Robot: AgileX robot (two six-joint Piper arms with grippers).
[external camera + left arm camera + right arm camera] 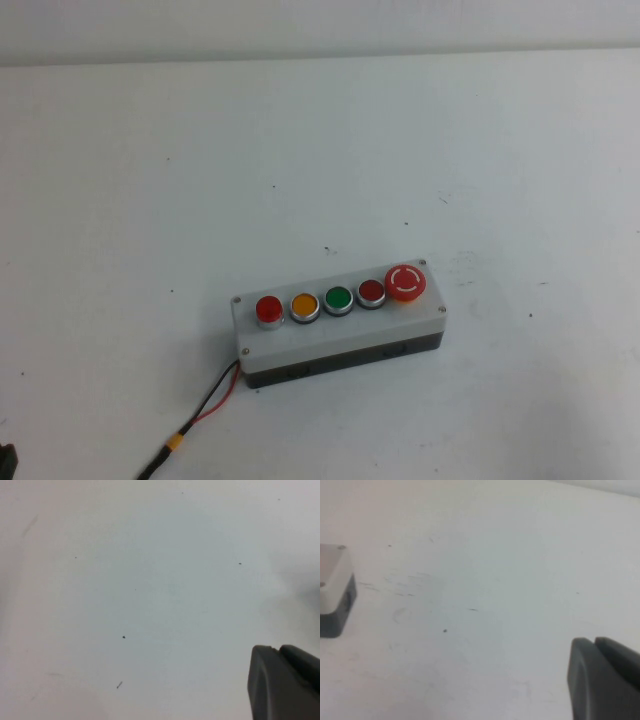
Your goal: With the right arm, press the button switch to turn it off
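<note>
The button switch (268, 309) sits at the left end of the row of five on the grey box (340, 335), which lies slanted across the table (150, 200) (its right end is farther from the robot). The right gripper (605, 680) hangs over bare table off the box's right end, so it must cross the whole row to reach it. The left gripper (285, 682) waits over bare table too; both are pressed together.

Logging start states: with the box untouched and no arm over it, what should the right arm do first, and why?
Probably bring the right gripper toward the box, aiming over the end red button. In the high view neither arm is near it; the right wrist view shows only the box's corner at its edge. The left gripper sits over bare table.
</note>
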